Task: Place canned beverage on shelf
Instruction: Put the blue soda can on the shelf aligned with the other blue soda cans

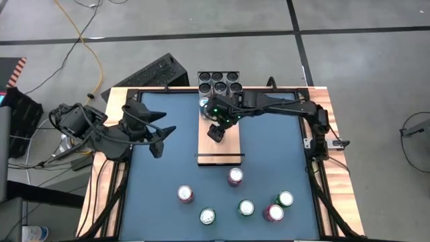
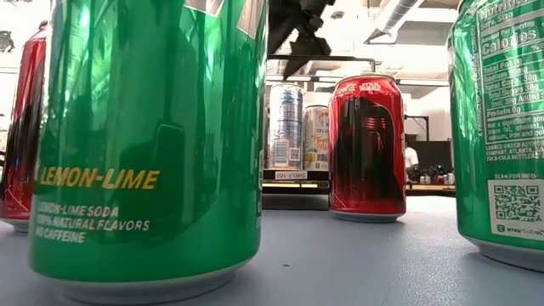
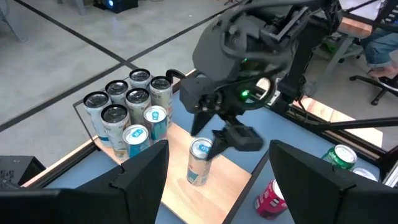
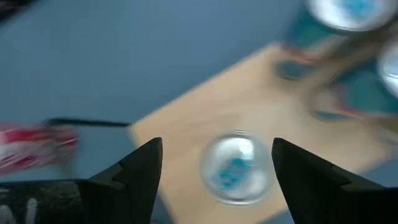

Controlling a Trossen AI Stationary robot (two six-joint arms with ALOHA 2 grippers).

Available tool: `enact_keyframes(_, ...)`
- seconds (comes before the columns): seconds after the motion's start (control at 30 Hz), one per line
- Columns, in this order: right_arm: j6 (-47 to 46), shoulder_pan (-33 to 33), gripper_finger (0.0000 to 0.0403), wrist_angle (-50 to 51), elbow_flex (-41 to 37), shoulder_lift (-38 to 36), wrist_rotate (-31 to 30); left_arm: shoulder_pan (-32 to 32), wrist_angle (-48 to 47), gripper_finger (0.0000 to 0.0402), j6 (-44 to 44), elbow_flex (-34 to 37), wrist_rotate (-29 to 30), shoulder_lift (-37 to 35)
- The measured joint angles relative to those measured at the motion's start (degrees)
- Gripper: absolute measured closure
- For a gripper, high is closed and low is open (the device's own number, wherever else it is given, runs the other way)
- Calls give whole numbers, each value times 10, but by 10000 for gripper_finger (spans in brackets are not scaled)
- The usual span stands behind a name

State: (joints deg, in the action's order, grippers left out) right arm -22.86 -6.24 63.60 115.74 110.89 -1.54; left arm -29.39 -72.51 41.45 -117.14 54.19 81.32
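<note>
The shelf (image 1: 220, 144) is a pale wood plank lying on the blue table, with a thin black rail at its near end. A silver and blue can (image 3: 199, 163) stands upright on its base near the plank's middle. My right gripper (image 1: 216, 131) hangs open just above that can and slants down. In the right wrist view the can's top (image 4: 236, 168) shows between the two fingers. I see no touch. Two more blue-topped cans (image 3: 144, 127) stand at the shelf's far end. My left gripper (image 1: 163, 140) waits open above the table, left of the shelf.
Several black-topped silver cans (image 1: 220, 82) stand at the shelf's far end. Several red and green cans stand on the near part of the table, among them a red one (image 1: 235, 176) just off the shelf's near end and a green one (image 1: 207, 216).
</note>
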Motion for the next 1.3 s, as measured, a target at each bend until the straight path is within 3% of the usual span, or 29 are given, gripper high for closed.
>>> enact_keyframes(0.1,-11,-2,116,-11,0,-3,32,0,0,138,1,0,0,0)
enact_keyframes(0.47,-2,-3,116,-70,0,0,39,0,-1,138,-20,0,-11,0)
enact_keyframes(0.67,-37,-11,117,12,0,-3,59,0,-1,138,-35,0,-11,0)
enact_keyframes(0.87,-10,3,115,72,0,0,3,0,-1,138,-40,0,-12,0)
enact_keyframes(1.3,-4,-10,27,56,0,0,-14,0,-1,138,-61,0,-15,0)
